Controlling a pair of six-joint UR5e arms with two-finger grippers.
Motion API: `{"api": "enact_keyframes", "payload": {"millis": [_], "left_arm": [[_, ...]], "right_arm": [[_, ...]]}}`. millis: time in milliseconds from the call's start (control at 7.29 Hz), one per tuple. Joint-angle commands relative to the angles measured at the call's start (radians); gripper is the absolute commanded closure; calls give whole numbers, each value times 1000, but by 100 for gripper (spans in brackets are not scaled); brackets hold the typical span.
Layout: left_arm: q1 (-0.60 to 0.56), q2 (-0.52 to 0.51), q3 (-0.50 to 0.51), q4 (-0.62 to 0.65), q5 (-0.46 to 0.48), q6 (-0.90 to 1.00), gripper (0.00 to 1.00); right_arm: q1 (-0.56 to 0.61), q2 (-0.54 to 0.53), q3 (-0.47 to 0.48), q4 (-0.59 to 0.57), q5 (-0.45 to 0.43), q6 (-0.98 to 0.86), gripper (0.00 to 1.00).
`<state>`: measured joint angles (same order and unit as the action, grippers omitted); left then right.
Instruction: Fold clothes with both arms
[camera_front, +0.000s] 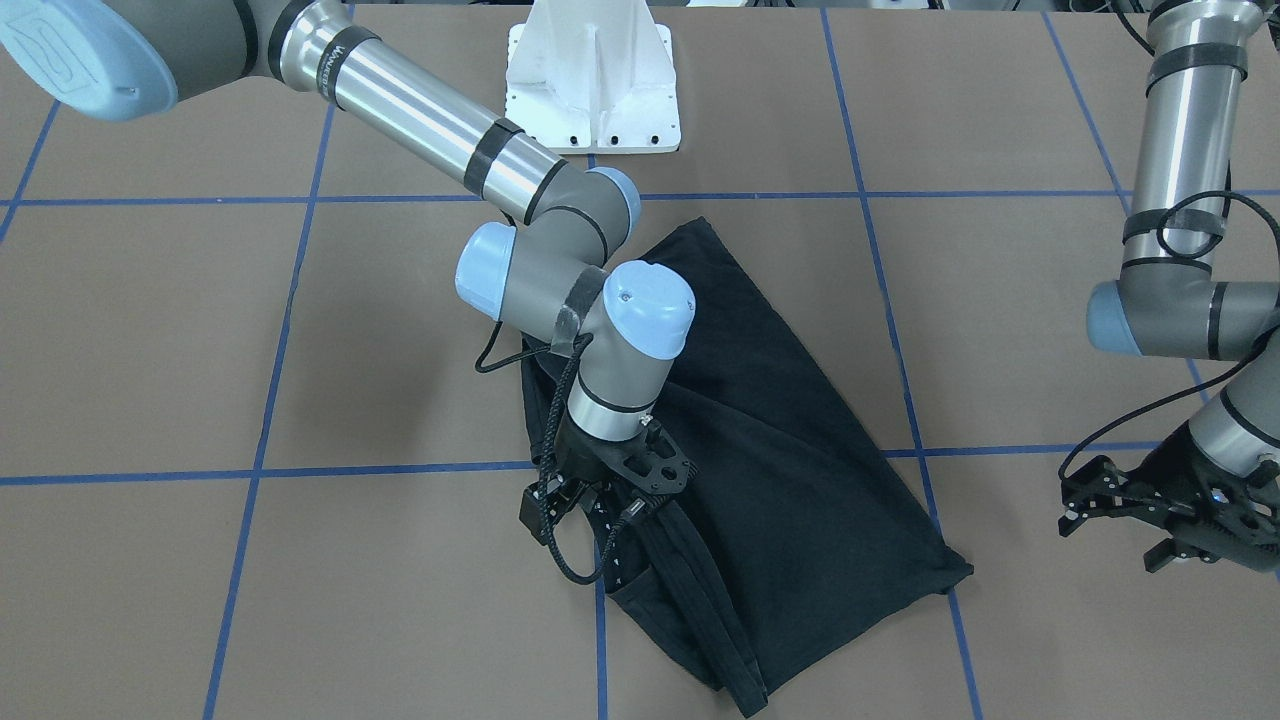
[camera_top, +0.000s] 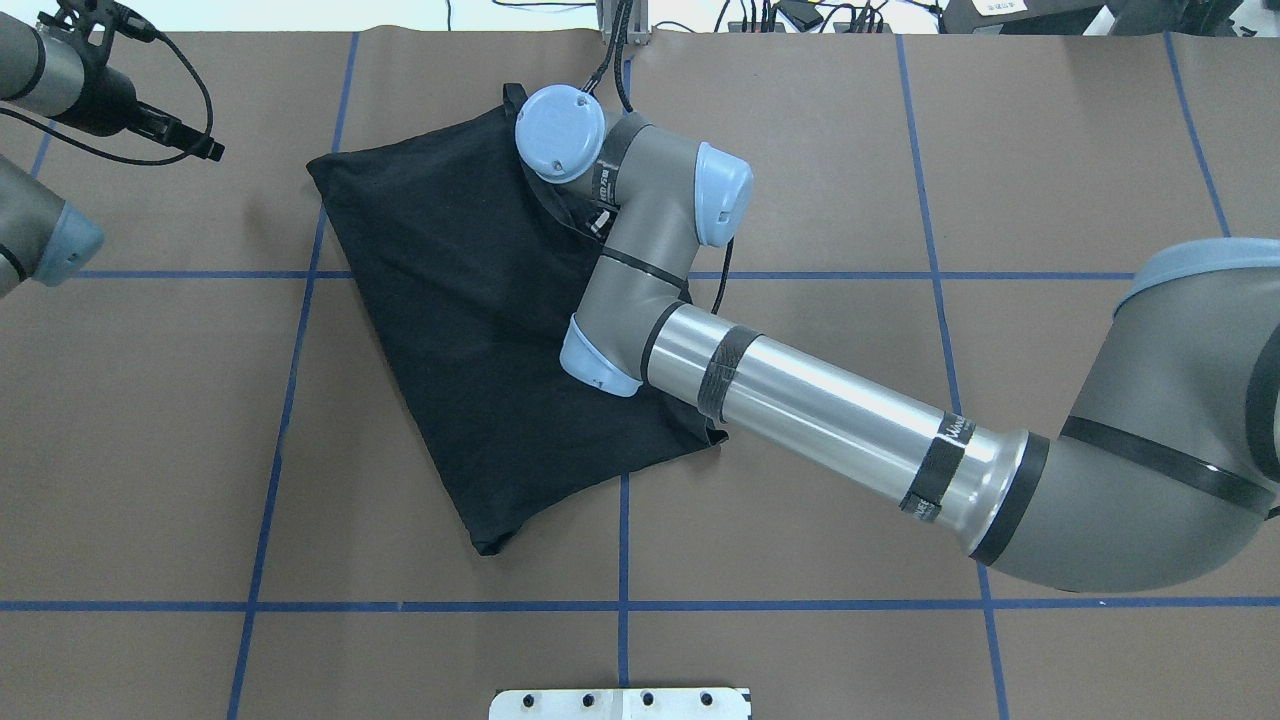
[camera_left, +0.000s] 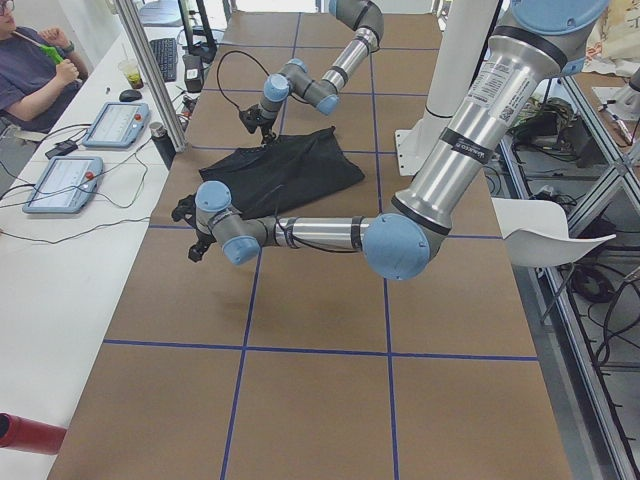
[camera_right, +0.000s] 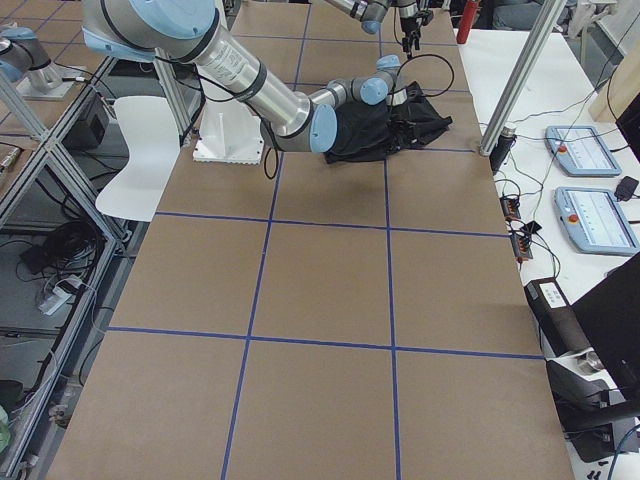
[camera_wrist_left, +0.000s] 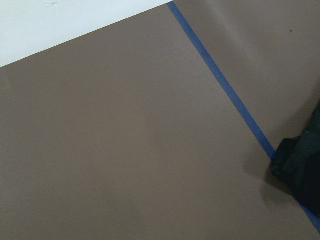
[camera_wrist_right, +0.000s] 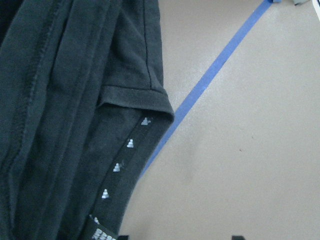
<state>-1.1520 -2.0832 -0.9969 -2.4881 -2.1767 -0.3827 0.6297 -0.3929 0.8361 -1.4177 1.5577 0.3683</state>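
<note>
The black T-shirt (camera_front: 780, 450) lies folded into a long slanted shape on the brown table; its logo is hidden. It also shows in the overhead view (camera_top: 450, 330). My right gripper (camera_front: 592, 500) points down over the shirt's collar end, jaws apart and holding nothing. The right wrist view shows the shirt (camera_wrist_right: 60, 125), its white-dotted neck tape (camera_wrist_right: 117, 167) and a sleeve hem. My left gripper (camera_front: 1110, 520) hovers off the shirt beside its far corner, looks open and is empty. The left wrist view shows only that shirt corner (camera_wrist_left: 300, 170) and table.
The white pedestal base (camera_front: 595, 80) stands at the robot's edge of the table. Blue tape lines (camera_front: 400, 470) cross the brown surface. A side bench with tablets (camera_left: 65, 180) and a seated person (camera_left: 30, 70) lies beyond the far edge.
</note>
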Motion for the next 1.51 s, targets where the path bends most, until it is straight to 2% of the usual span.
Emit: {"api": "enact_keyframes", "payload": {"millis": [0, 274, 412, 549, 686, 823, 960, 1235, 1372], "left_arm": [[0, 0, -5, 0, 0, -11, 0], [0, 2, -43, -2, 0, -121, 0], [2, 29, -99, -2, 2, -240, 0], [6, 69, -190, 2, 3, -380, 0], [46, 136, -301, 2, 11, -501, 0], [111, 193, -409, 2, 35, -647, 0], [194, 234, -504, 3, 108, -786, 0], [311, 314, -668, 3, 153, -978, 0], [393, 351, -743, 3, 223, -1145, 0]], "right_arm": [[33, -26, 111, -3, 186, 74, 3], [3, -151, 321, 6, 228, 429, 1], [-14, -243, 448, 16, 240, 610, 1], [-36, -339, 550, 81, 243, 756, 1], [-63, -445, 604, 217, 242, 920, 1], [-88, -537, 612, 426, 233, 1011, 1], [-88, -587, 621, 481, 229, 1059, 1], [-91, -567, 629, 435, 232, 1164, 2], [-93, -567, 655, 378, 232, 1166, 2]]}}
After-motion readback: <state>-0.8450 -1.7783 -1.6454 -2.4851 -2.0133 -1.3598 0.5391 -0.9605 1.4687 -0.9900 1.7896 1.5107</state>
